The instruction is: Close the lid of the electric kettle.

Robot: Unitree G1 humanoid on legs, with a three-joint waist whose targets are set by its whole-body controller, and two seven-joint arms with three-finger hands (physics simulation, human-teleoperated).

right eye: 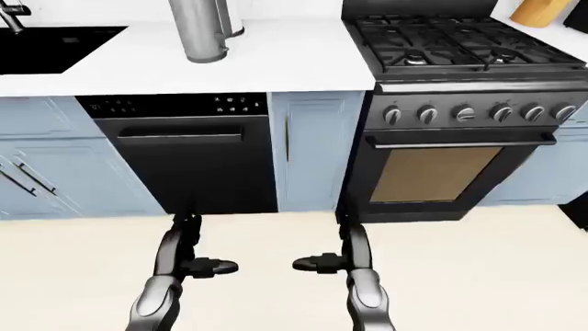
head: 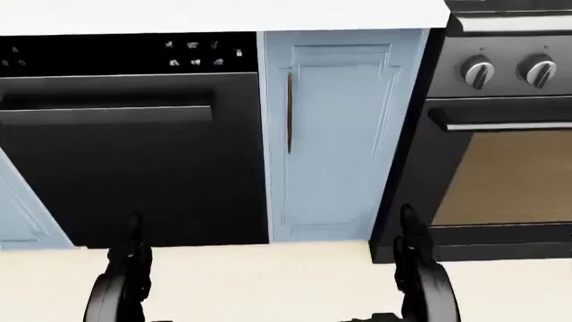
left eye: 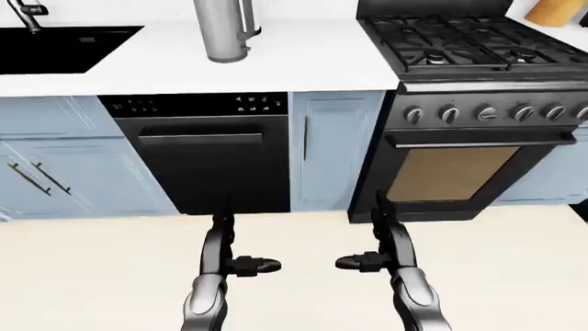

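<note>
White table [left eye: 303, 62] runs across the top of the left-eye view, over pale blue cabinets [left eye: 336, 148]. Cream floor [left eye: 92, 276] fills the lower half.

Black range [left eye: 473, 103] at right: gas grates on top, a row of silver knobs, an oven door with a tan window. Black dishwasher [left eye: 207, 155] left of centre; small white marks on its control strip, too small to read. Black sink [left eye: 60, 48] at upper left of the left-eye view, with part of a tap. No brand or label legible anywhere.

Kettle [left eye: 223, 29]: tall brushed-metal cylinder standing upright on the table above the dishwasher, between sink and range. Its top is cut off by the frame edge, so the lid's position cannot be told.

Left robot hand [left eye: 229, 258] and right robot hand [left eye: 386, 255] hang low over the floor, well apart from the kettle. Each has fingers pointing up and a thumb jutting inward toward the other. Both spread, holding nothing, touching nothing.
</note>
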